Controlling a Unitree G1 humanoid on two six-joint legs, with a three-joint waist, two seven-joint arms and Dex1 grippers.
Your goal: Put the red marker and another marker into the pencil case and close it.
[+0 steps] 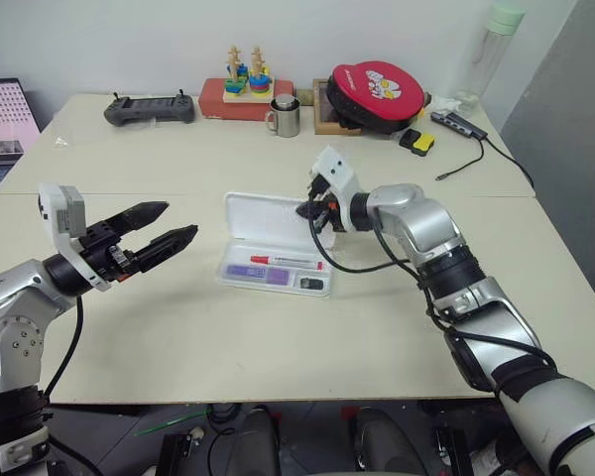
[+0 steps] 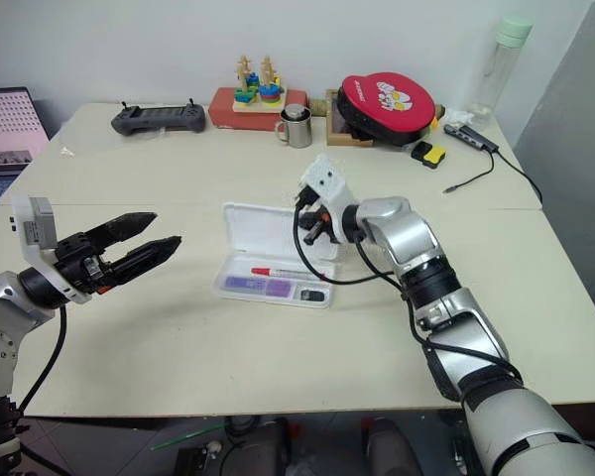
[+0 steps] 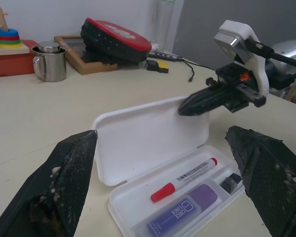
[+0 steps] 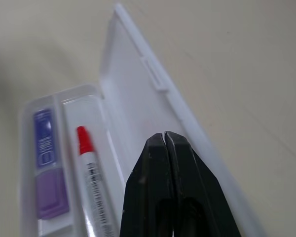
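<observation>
The white pencil case lies open in the middle of the table, its lid tipped back. In its tray lie the red marker and, in front of it, the purple highlighter. My right gripper is shut with nothing in it. Its tips sit at the lid's far right edge, and I cannot tell whether they touch it. In the right wrist view the shut tips point down over the lid. My left gripper hangs open and empty left of the case, above the table.
A small black object lies at the tray's right end. Along the back stand a black controller, a stacking toy on a red box, a steel mug, a red round pouch and a bottle.
</observation>
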